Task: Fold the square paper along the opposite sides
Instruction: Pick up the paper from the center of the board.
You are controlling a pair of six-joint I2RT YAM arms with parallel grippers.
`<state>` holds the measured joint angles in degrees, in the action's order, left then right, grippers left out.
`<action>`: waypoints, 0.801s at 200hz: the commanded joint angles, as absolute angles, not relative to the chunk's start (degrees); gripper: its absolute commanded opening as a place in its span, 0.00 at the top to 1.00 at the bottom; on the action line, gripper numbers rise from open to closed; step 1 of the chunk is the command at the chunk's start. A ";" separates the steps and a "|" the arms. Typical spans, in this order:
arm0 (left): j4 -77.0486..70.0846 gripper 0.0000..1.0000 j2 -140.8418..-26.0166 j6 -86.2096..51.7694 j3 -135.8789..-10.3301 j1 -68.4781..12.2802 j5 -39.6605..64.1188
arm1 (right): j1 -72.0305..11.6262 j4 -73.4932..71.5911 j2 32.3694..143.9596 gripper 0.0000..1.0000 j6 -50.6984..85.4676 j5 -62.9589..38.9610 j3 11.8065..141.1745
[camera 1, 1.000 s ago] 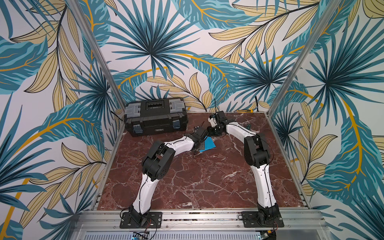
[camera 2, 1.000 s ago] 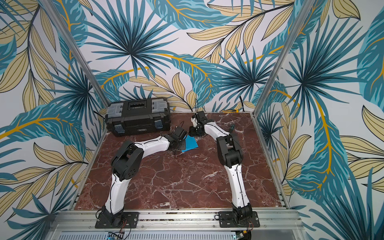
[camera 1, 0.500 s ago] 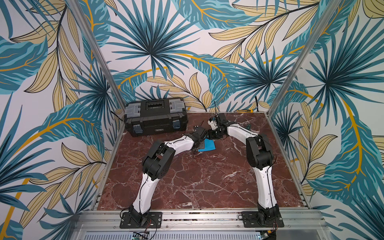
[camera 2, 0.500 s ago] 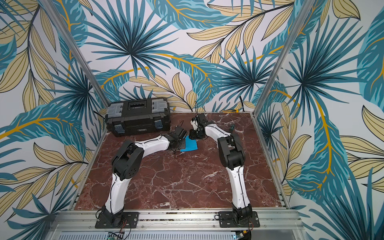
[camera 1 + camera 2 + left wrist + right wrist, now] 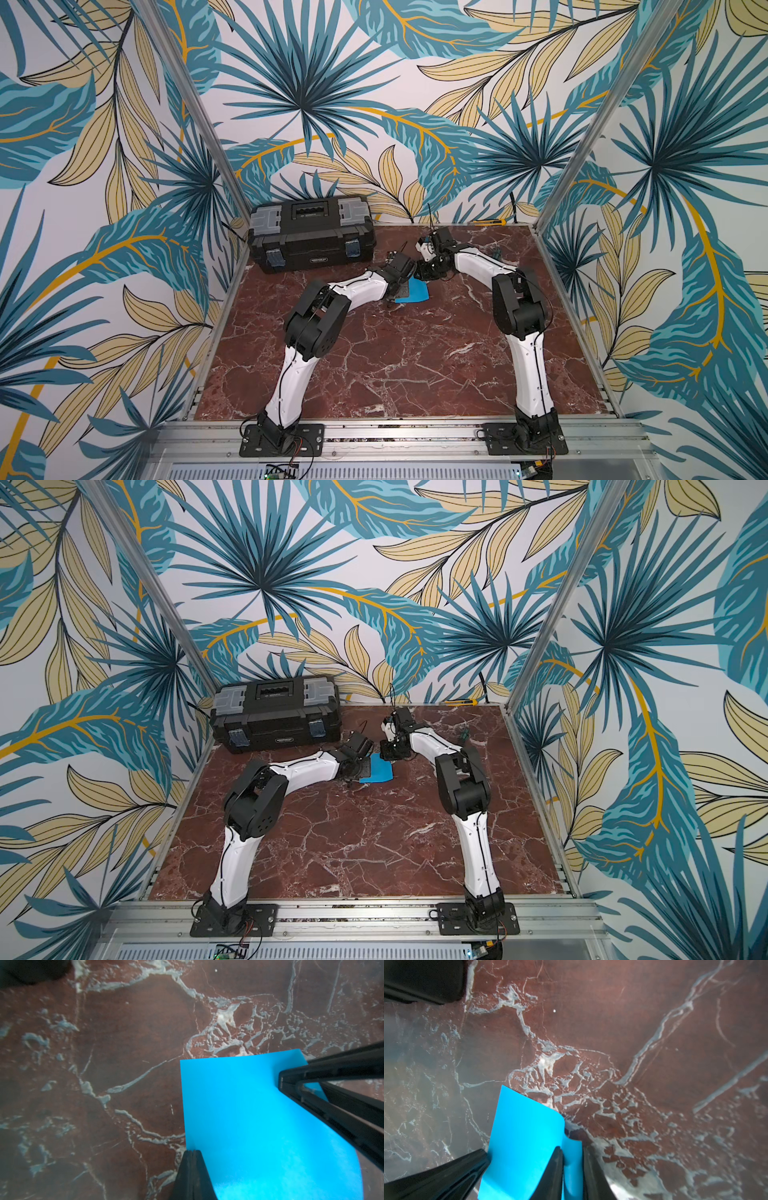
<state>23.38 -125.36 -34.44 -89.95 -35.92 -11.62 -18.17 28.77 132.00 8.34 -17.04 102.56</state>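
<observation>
The square paper (image 5: 414,291) (image 5: 377,771) is a bright blue sheet lying on the red marble table, between the two arms. My left gripper (image 5: 192,1152) (image 5: 395,294) is shut, its tips resting on one edge of the paper (image 5: 249,1118); whether it pinches the sheet I cannot tell. My right gripper (image 5: 572,1152) (image 5: 420,278) stands at the opposite side, jaws narrowly apart, with a raised curl of the paper (image 5: 525,1136) between them. That side of the sheet bows up off the table. The right gripper's fingers (image 5: 324,1072) also show in the left wrist view.
A black toolbox (image 5: 311,235) (image 5: 276,712) stands at the back left, close behind the left wrist. A yellow cutter (image 5: 491,222) lies along the back wall. Metal frame posts and patterned walls enclose the marble table (image 5: 395,365).
The right gripper's jaws have narrowed around the paper's far edge and the arm has shifted slightly toward the sheet. The left gripper has stayed shut in place.
</observation>
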 commanded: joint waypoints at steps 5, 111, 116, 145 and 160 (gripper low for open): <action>25.67 0.99 -122.24 -31.50 -86.84 -35.07 -15.82 | -18.55 32.43 128.39 0.78 7.68 -17.72 100.08; 18.96 0.54 -98.25 -18.12 -79.39 -32.40 -13.76 | -18.47 33.66 112.23 0.80 7.94 -23.21 93.74; 17.24 0.51 -96.38 -17.23 -77.76 -31.57 -11.08 | -18.51 34.29 110.24 0.80 7.72 -23.37 93.17; 4.65 0.26 -83.93 -13.82 -66.97 -25.22 14.53 | -18.49 37.67 96.49 0.79 7.28 -25.60 89.72; 0.28 0.18 -78.25 -12.31 -63.27 -23.16 29.04 | -18.61 39.10 89.35 0.78 7.55 -26.66 88.50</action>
